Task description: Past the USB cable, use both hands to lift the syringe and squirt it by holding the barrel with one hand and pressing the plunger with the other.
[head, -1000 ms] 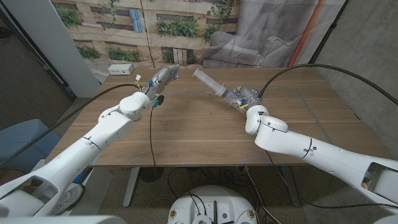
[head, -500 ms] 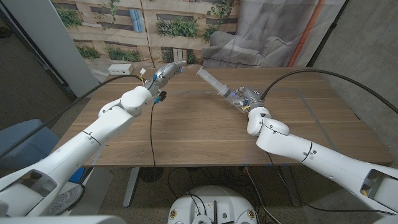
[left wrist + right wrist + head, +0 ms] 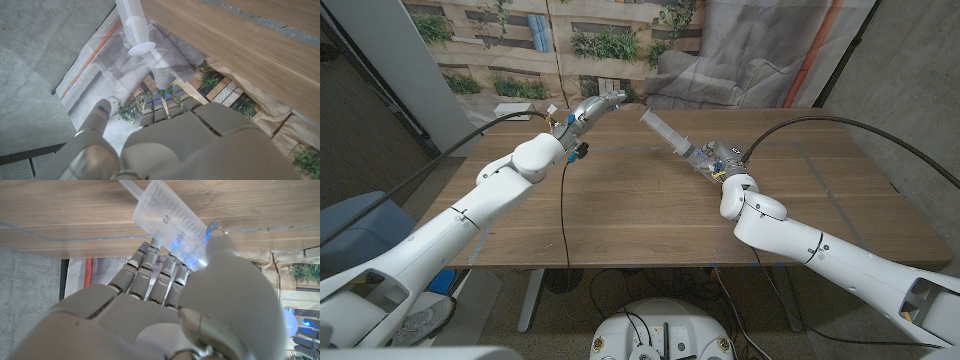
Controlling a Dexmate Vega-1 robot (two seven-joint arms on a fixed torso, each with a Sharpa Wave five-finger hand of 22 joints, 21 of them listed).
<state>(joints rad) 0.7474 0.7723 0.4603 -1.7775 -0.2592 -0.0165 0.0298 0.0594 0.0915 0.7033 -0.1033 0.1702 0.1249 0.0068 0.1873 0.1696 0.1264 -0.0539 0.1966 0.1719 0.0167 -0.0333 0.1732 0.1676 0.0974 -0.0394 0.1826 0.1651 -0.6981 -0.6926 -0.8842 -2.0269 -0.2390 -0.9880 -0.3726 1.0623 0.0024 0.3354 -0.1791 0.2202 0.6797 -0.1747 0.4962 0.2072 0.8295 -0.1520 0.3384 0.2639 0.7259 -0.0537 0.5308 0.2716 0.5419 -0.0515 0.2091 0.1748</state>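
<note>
A wooden worktop [image 3: 650,205] stands before a backdrop printed with building fronts and plants, with grey sheeting draped behind its far right part and a concrete wall to the right.

The right robot hand [image 3: 717,160] is raised over the right-centre of the worktop, its fingers [image 3: 150,272] and thumb closed around the barrel of the syringe [image 3: 668,136]. The right wrist view shows the clear barrel with its printed scale lying across the fingertips, the thumb pressing on it from the other side. From this grip the syringe slants up and toward the far left, its plunger end free in the air above the far-centre of the worktop.

The left robot hand [image 3: 592,111] is raised near the worktop's far edge, left of centre, its fingers extended toward the syringe's plunger end. A gap separates the two; the hand holds nothing. In the left wrist view the fingers [image 3: 160,107] lie close together, reaching forward, with the flange of the syringe [image 3: 135,30] ahead of them and apart.

A dark cable [image 3: 563,215] hangs from the left arm across the worktop toward the near edge. A white power strip [image 3: 515,113] lies at the far left corner. The broad middle and near part of the worktop between the two arms is bare wood, as is the right side beyond the right arm.
</note>
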